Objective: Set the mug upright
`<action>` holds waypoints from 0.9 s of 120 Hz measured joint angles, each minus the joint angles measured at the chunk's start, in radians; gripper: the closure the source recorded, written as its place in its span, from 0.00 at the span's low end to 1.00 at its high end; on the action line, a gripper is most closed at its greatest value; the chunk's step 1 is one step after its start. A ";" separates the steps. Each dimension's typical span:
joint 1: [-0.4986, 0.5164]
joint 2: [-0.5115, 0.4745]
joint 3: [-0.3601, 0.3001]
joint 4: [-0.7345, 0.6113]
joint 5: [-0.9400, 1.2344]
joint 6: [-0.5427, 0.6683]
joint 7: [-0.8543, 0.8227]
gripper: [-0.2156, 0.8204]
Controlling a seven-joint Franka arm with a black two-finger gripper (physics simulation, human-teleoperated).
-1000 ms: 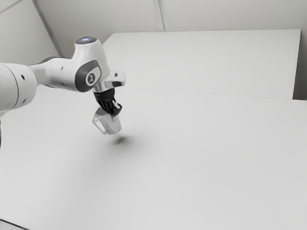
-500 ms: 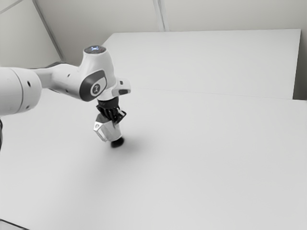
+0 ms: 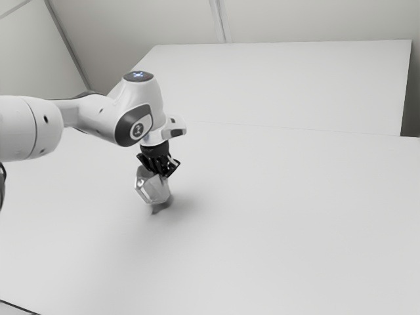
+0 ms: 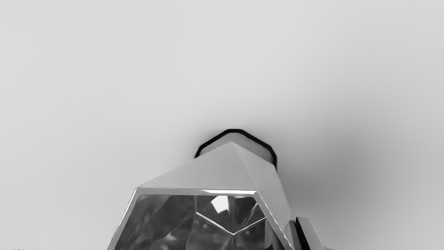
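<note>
One black two-finger tool (image 3: 161, 168) grasps the shiny grey, faceted mug (image 3: 155, 189) near its mouth, one finger (image 4: 308, 231) against the outer wall; the other is hard to make out. The mug leans over the smooth white bench (image 3: 282, 216), mouth upward, with a dark patch of shadow right by its foot; whether they touch, I cannot tell. Inside, angular mirror-like walls carry dark and bright reflections. The wrist view cuts off part of the mouth, and the mug's body partly hides the dark-edged foot.
</note>
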 joint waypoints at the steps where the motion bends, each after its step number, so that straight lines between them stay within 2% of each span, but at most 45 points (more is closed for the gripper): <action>1: 0.000 0.001 0.000 0.000 0.000 0.000 -0.001 0.96; 40: -0.001 0.033 -0.001 0.005 -0.016 0.003 -0.046 0.95; 52: -0.007 0.035 -0.004 0.005 -0.024 0.003 -0.051 0.85; 77: -0.009 0.022 -0.005 0.004 -0.049 -0.004 -0.061 0.54; 94: -0.001 -0.039 -0.023 0.010 -0.054 -0.018 -0.066 0.42; 108: -0.014 -0.068 -0.042 0.097 -0.058 -0.056 -0.056 0.34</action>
